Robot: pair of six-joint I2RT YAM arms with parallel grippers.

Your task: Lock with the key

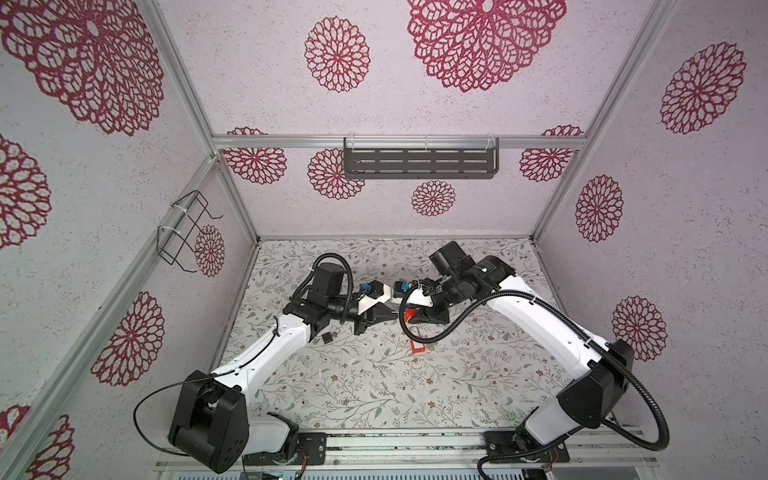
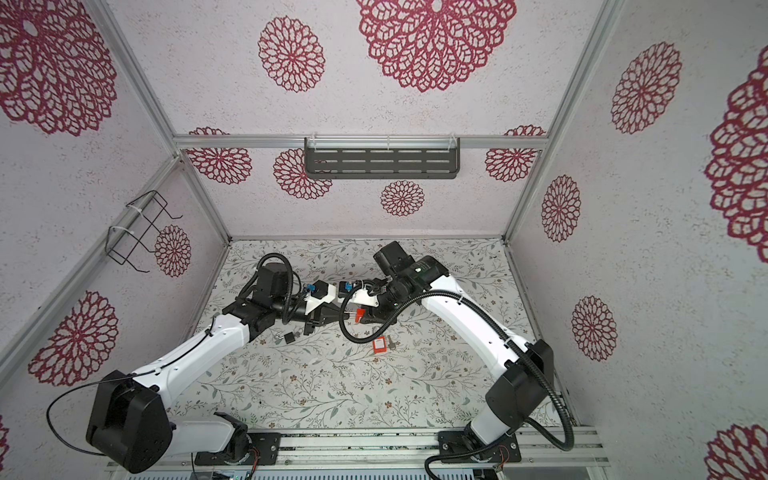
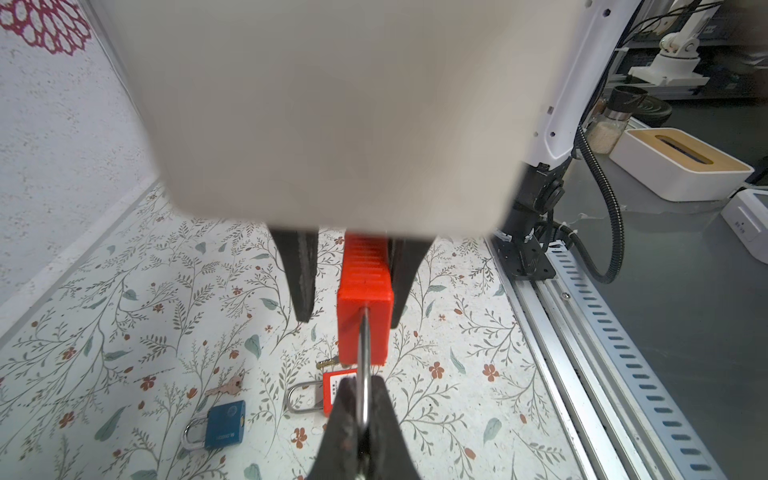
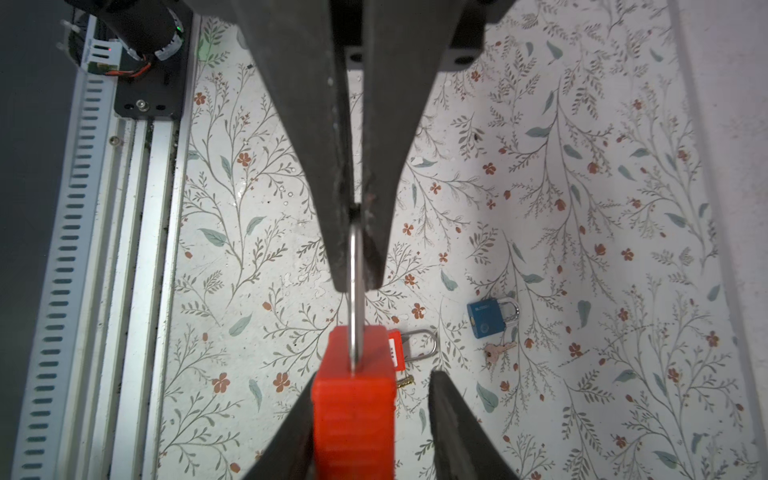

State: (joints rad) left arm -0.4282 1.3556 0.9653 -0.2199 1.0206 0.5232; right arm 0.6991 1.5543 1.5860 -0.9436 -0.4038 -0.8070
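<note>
Left jaws pinch padlock (image 3: 352, 332) shackle (image 3: 364, 361) — right jaws parted

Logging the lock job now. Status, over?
Left gripper shut on shackle of red padlock. Right gripper open, astride its body. Brass key on table, ungripped. Nothing blocking.

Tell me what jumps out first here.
Two grippers meet in mid-air above the floral table with a red padlock between them: the left gripper pinches its shackle, while the right gripper stands open around its body. On the table below lie a second red padlock and a blue padlock beside a key.
</note>
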